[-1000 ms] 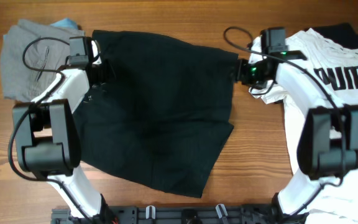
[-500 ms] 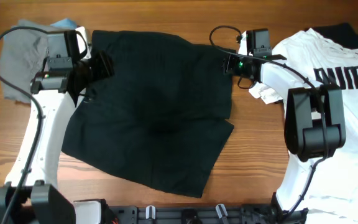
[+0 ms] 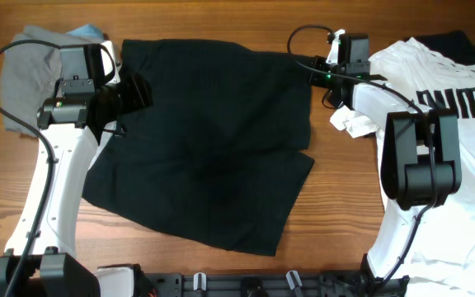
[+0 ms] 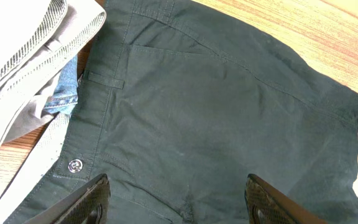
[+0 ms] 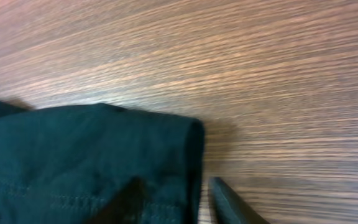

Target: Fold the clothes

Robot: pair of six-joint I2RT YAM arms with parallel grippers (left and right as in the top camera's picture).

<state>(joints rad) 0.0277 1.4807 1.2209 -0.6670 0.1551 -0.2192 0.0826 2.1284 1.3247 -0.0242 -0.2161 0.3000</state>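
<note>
The black shorts [image 3: 204, 140] lie spread flat in the middle of the table. My left gripper [image 3: 136, 91] hovers over their upper left waistband, open wide and empty; the left wrist view shows its fingers [image 4: 89, 199] either side of the dark cloth [image 4: 216, 106] near a metal button [image 4: 74, 165]. My right gripper [image 3: 315, 76] is at the shorts' upper right corner, jaws part open around the hem [image 5: 191, 155]. Grey shorts [image 3: 23, 70] and a blue piece [image 3: 89, 33] lie at the upper left. The white PUMA T-shirt [image 3: 460, 115] lies on the right.
A black garment [image 3: 456, 41] shows behind the T-shirt at the top right. The grey shorts [image 4: 23, 56] and blue piece [image 4: 61, 93] touch the black shorts' waistband. Bare wood [image 3: 345, 190] lies between the shorts and the T-shirt. A rail [image 3: 246, 285] runs along the front edge.
My left arm has swung out and its gripper now sits over the upper left waistband. My right gripper has shifted away from me, and the shorts' right edge has moved with it.
</note>
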